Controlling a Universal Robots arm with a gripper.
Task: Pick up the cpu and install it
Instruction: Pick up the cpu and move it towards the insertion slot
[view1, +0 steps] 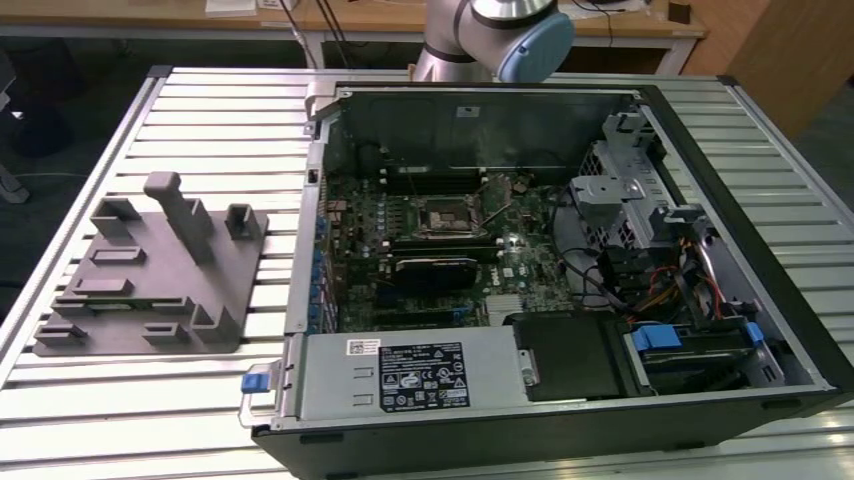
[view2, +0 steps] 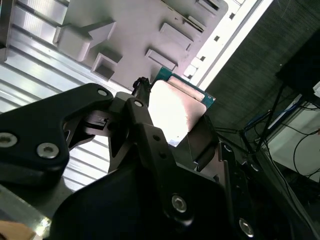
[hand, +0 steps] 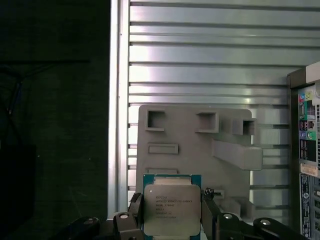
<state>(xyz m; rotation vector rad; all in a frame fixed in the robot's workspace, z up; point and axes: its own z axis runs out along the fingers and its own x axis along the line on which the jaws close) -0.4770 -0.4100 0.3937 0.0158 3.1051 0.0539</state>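
While the cpu (hand: 172, 209) is held, keep it level

As it sits clamped by its edges between the gripper's (hand: 172, 220) 2 fingers, over the grey fixture (hand: 195, 130) on the slatted table (hand: 200, 55), a flat, steady grip matters most; its underside is hidden; the socket (view1: 442, 214) is too small to judge.

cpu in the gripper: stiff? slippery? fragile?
Likely stiff: the cpu looks a flat metal-topped square, unbent in the gripper. Probably light, being thin. Its smooth, shiny top suggests it may slip, held by the edges.
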